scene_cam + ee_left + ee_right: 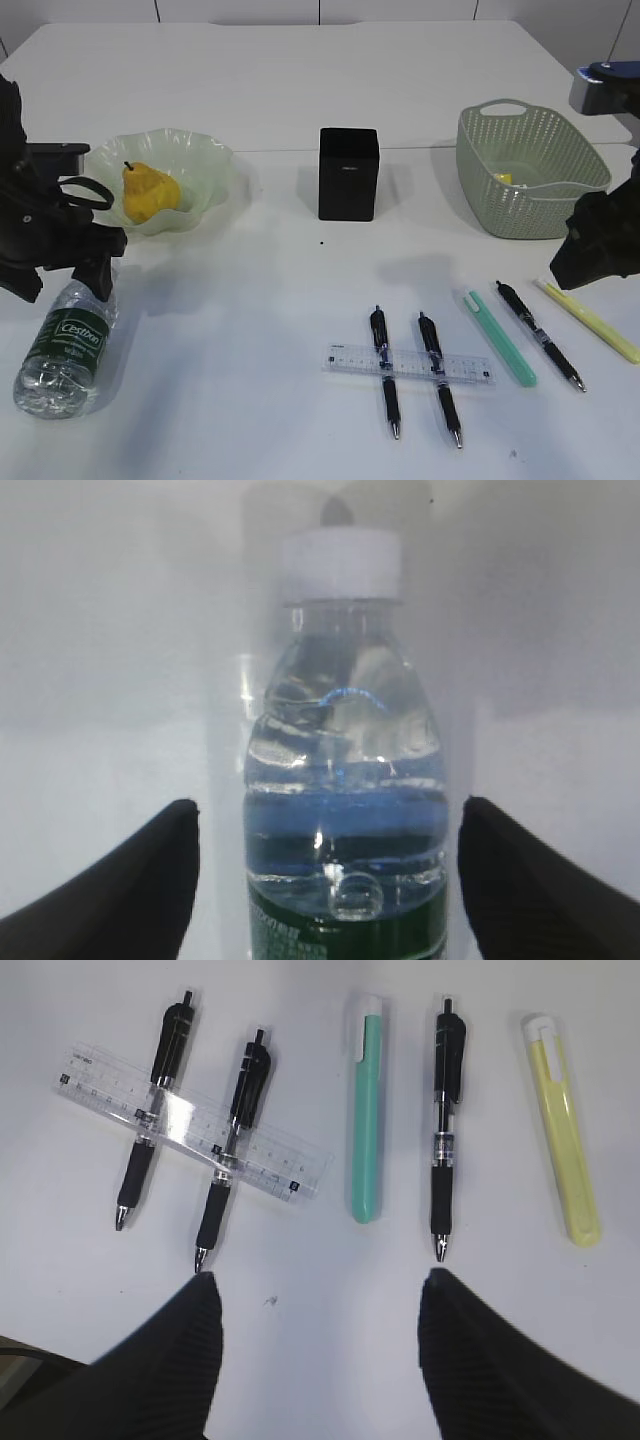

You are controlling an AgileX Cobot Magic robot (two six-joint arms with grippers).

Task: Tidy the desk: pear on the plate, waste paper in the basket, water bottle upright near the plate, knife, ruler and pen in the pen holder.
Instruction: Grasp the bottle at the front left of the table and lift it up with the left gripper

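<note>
Left pincer (320,880) spread wide, straddling the lying bottle (345,780), no contact seen. Right pincer (320,1350) released above the pens (445,1130). Exterior only: pear (148,192) on plate (205,150).

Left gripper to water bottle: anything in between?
Nothing visible. The left gripper is open and the water bottle lies on its side between its fingers, gaps on both sides. The bare table leads toward the plate.
</note>
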